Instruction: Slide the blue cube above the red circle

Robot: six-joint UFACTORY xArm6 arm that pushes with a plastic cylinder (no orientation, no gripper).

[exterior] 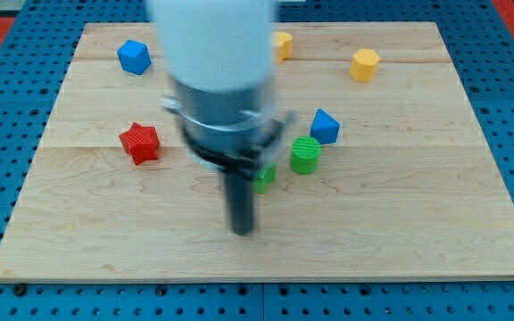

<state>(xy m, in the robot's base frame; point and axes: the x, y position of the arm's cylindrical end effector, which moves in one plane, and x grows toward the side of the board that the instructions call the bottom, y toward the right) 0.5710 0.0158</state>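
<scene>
A blue triangular block (325, 126) lies right of centre on the wooden board (418, 232). A second blue block (135, 56) lies at the view's top left. No red circle shows; the arm body (217, 80) may hide it. A red star-shaped block (139, 143) lies at the left. My tip (242, 230) rests on the board below centre, well to the lower left of the nearer blue block and touching no block.
A green cylinder (305, 153) sits just below the nearer blue block. Another green block (265, 176) is partly hidden behind the rod. A yellow hexagon (364, 64) lies at the top right. A yellow block (282, 44) peeks out beside the arm.
</scene>
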